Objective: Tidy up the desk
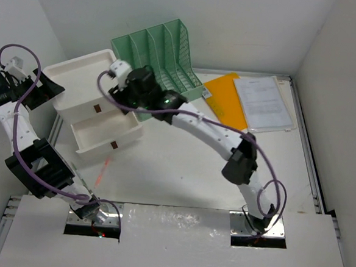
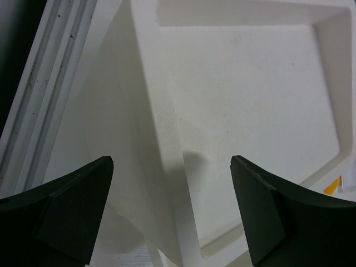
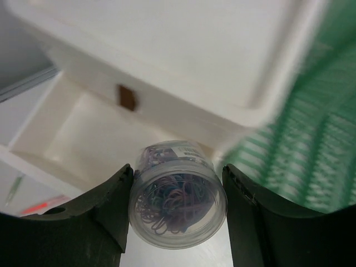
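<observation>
The right tool [image 3: 177, 169] is clamped on a clear round tub [image 3: 178, 206], with one finger [image 3: 114, 206] pressed against each side. The tub holds thin coloured loops. They may be rubber bands or clips, and the blur does not settle which. The tub's label is unreadable, its underside is hidden, and I cannot tell whether it rests on anything.

Just beyond it is the white drawer box [image 1: 84, 81]. The lower drawer [image 1: 107, 135] is pulled out towards the near side, and its inside is bare where it shows. The green mesh file sorter [image 1: 159, 53] stands close on the right of the box, smeared in the wrist view. This leaves the tub in a tight corner between the box front and the sorter. From above, the right arm covers the tub and the sorter's near end.

The left tool [image 2: 171, 161] hangs over the left edge of the box's shallow top tray [image 2: 250, 100]. Its jaws are wide apart and hold nothing. Its view is cut off low down, and a silver rail [image 2: 39, 94] runs close on the left.

The white worktop [image 1: 181, 170] carries everything. An orange folder [image 1: 226, 100] and printed sheets [image 1: 262, 103] lie at the far right, beside the right rail. The middle stretch is open. A faint red streak [image 1: 104, 168] lies near the drawer, and I cannot make out what it is.
</observation>
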